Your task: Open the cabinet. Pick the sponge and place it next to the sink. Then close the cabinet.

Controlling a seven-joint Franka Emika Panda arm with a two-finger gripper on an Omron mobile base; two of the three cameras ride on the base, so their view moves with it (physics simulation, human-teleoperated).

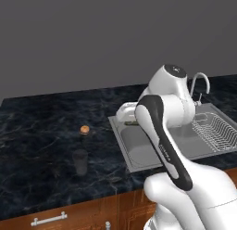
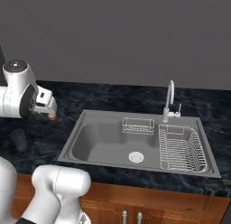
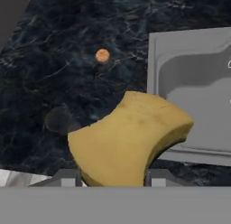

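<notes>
Hand view: claw (image 3: 113,180) grips sponge (image 3: 131,139).

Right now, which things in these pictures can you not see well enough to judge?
- Sponge in left base view: hidden behind the arm over the sink rim.
- Dark cup: faint against the counter.
- Orange ball: too small for detail.

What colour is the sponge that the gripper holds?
The sponge is yellow, a dull mustard shade. It shows best in the hand view.
</notes>
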